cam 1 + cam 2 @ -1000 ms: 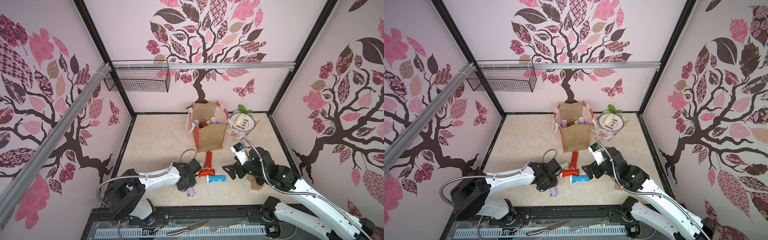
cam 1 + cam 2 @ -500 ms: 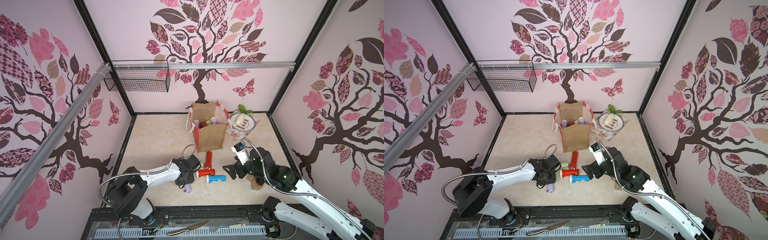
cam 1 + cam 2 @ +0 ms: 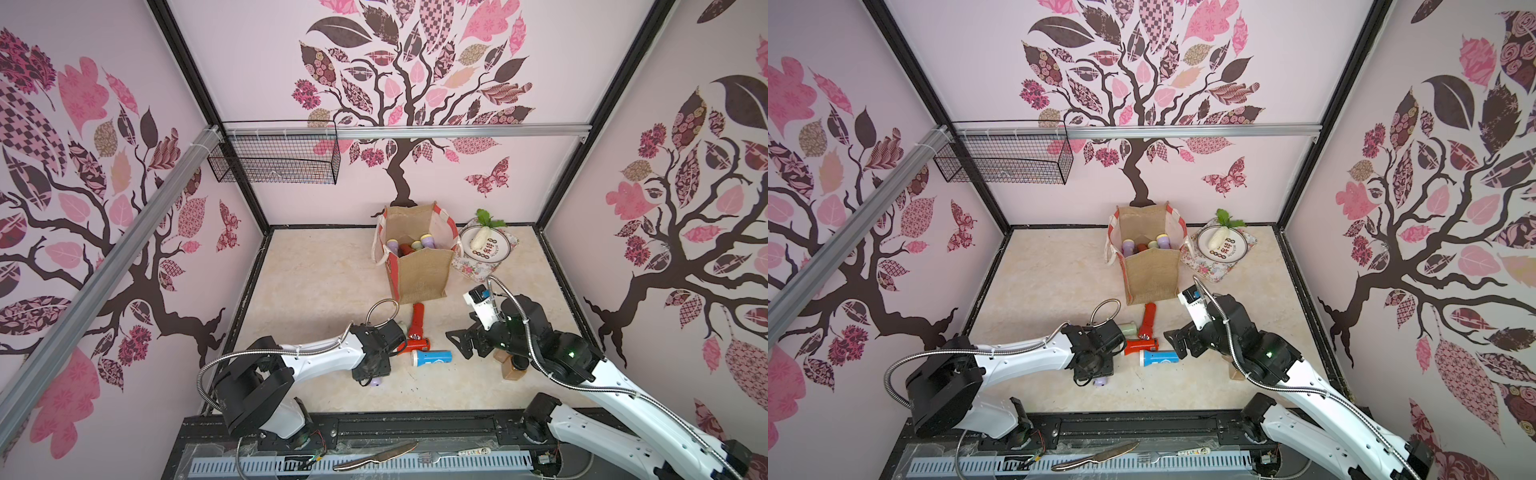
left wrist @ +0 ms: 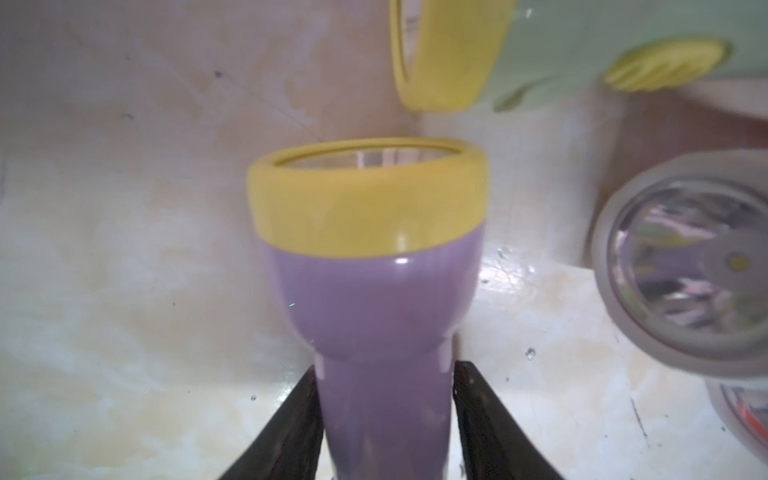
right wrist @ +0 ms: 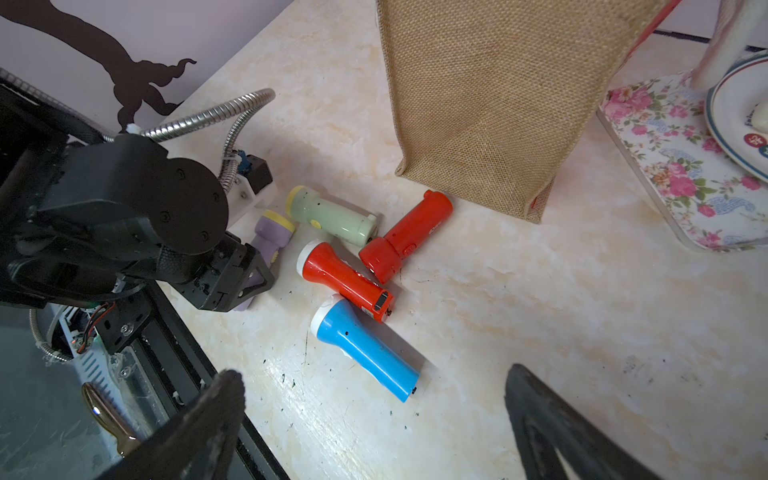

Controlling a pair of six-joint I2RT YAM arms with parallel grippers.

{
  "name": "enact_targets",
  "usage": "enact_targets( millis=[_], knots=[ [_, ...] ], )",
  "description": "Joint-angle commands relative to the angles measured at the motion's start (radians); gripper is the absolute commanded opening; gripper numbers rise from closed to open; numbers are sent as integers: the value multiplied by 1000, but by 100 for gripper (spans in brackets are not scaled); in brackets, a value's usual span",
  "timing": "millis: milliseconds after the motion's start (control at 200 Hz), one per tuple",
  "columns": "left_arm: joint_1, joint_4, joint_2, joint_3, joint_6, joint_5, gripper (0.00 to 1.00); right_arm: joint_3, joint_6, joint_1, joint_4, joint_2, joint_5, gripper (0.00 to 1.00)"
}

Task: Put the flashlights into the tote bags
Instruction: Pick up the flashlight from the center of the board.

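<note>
Lilac flashlight (image 4: 374, 291), yellow-ringed: lies on bench (image 3: 324, 282), handle between jaws of left gripper (image 4: 386, 370); clamped or loose, cannot tell. Right gripper (image 5: 372, 374): jaws spread wide, empty, near blue flashlight (image 5: 365, 349). Burlap tote bag (image 3: 419, 274): upright, holds several flashlights (image 3: 409, 245).

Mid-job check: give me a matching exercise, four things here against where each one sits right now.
1 lilac flashlight
2 blue flashlight
3 tote bag
4 white radish

A on the plate
B upright, flashlights inside
C between the fingers of the left gripper
D lying on the table, no gripper touching

Pairs: 1-C, 2-D, 3-B, 4-A
</note>
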Motion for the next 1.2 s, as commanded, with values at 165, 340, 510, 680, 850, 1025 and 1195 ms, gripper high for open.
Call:
enact_targets(
  millis=[165,340,510,680,850,1025,1195],
  knots=[
    [-4,-9,-22,-34,-28,-38,31,35,-4,-8,-5,-23,9,100],
    [-4,-65,-78,-1,-23,-63,14,35,0,-7,-6,-34,17,100],
    [-4,-166,-209,60,-20,-121,4,35,17,-8,0,-43,21,100],
    [17,-260,-292,189,36,-148,2,29,35,-8,7,-57,37,100],
    [99,-355,-271,424,162,-136,3,65,50,-8,4,-39,55,100],
    [199,-414,-144,718,317,-67,3,112,58,-9,-6,11,92,100],
    [241,-501,55,1055,449,-42,3,154,77,-18,-2,61,104,100]
  ],
)
